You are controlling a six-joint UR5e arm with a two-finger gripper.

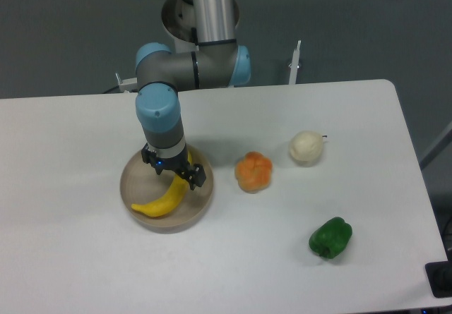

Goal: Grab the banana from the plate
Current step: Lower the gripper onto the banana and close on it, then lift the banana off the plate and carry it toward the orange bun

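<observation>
Banana (162,200) lying inside beige plate (134,180) at left of white counter (85,257), upper end beneath gripper (174,171). Jaws spread open, straddling that upper end, not closed on it. Lumpy orange fruit (253,172), pale round item (306,147) and green pepper (330,237) on counter to the right, well apart from plate.

A robotics lab: a bare white table (106,272) (grey floor behind) with an arm (192,67) mounted.
</observation>
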